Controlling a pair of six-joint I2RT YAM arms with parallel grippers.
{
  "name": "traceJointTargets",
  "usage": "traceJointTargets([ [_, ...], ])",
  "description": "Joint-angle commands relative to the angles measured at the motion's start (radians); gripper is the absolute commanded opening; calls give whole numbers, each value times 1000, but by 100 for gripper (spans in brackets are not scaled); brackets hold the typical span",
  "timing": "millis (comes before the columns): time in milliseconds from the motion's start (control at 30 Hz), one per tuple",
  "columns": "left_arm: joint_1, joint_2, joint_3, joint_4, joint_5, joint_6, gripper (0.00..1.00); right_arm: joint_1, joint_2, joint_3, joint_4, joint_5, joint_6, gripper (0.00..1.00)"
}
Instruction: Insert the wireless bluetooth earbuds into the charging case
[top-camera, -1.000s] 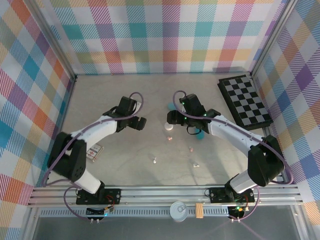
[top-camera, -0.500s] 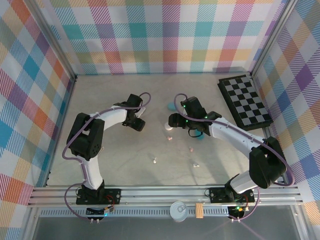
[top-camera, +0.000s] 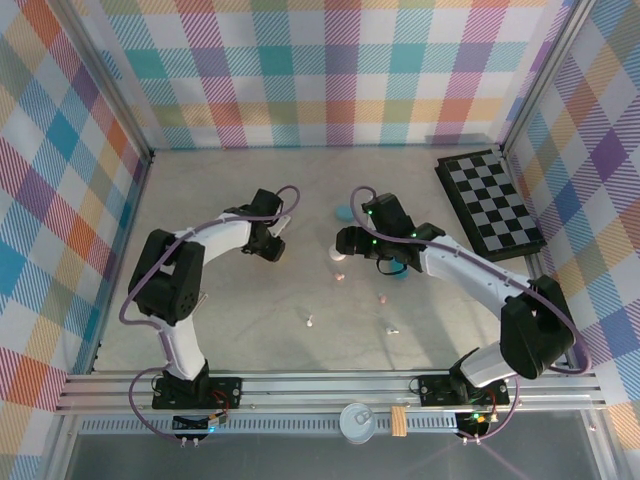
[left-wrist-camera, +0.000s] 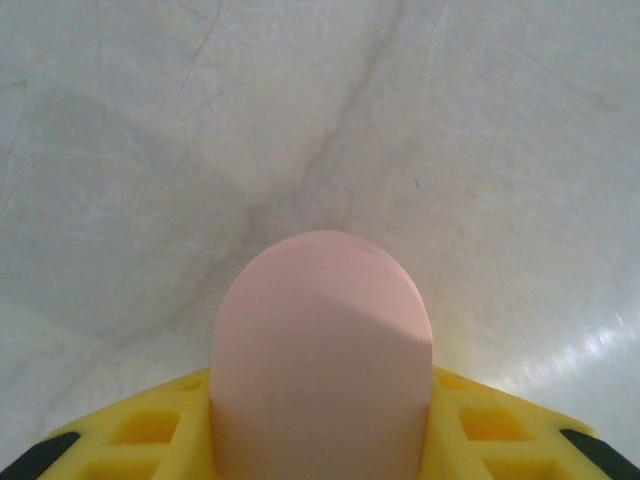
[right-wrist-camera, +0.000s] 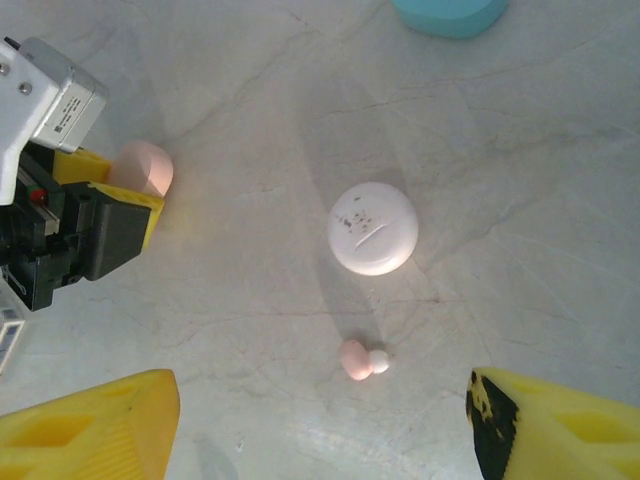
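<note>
1. We see the table (top-camera: 200, 190) bearing everything, with a checkerboard (top-camera: 490, 200) lying well off beyond the right arm
2. The left gripper (top-camera: 275, 238) is clamped on the pink case (left-wrist-camera: 320, 350). In the left wrist view the case sticks forward from between the yellow pads (left-wrist-camera: 150, 430), its rounded end and long axis pointing straight away from them
3. The right gripper (top-camera: 343, 243) hangs with its fingers (right-wrist-camera: 90, 425) spread wide and nothing between them
4. The white case (right-wrist-camera: 373, 229) lies ahead of the right fingers, with the teal case (right-wrist-camera: 450, 12) farther ahead
5. The pink earbud (right-wrist-camera: 353, 360) lies just ahead of the gap between the right fingers, near the white case but apart. Its long axis runs across the gap, with the white tip toward the finger at the right of that view
6. Three further earbuds (top-camera: 381, 298) lie behind the right fingers, too small for us to tell how they point
7. A second ago the left gripper sat farther from the right one; over the last half second the left has come down and the right has shifted a little
8. From above the earbud is a speck; the right wrist view gives us its tip
</note>
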Motion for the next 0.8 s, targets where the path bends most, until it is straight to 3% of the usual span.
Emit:
traceJointTargets([
  [0, -2, -160, -46, 15, 64, 5, 40, -38, -86, -43, -1, -143, 43, 76],
  [300, -103, -455, -194, 180, 363, 74, 40, -133, -232, -146, 151, -528, 172, 75],
  [533, -219, -575, -248, 282, 515, 212, 40, -137, -241, -153, 255, -639, 245, 74],
  [767, -278, -592, -236, 279, 541, 265, 41, -136, -204, -165, 361, -720, 307, 72],
])
